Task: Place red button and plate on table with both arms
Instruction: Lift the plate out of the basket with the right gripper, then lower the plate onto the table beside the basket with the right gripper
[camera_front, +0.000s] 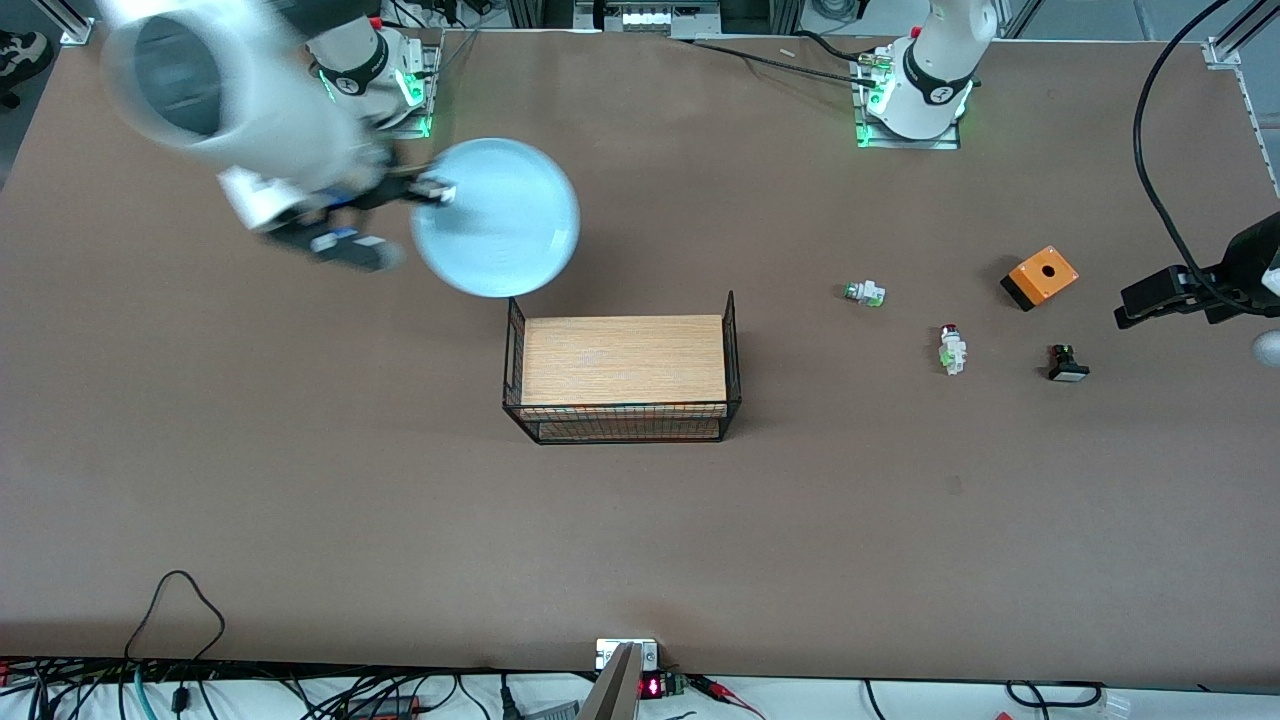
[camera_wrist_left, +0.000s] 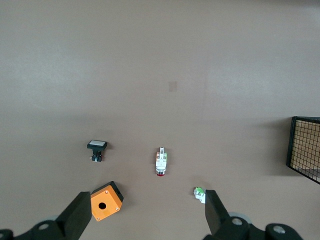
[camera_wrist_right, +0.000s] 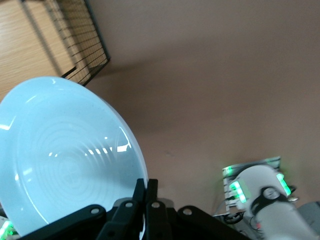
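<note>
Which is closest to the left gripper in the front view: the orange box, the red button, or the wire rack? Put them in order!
From the left gripper, open at the left arm's end of the table:
1. Orange box, right beside it.
2. Red button, more toward the table's middle, nearer the camera.
3. Wire rack, mid-table.
</note>
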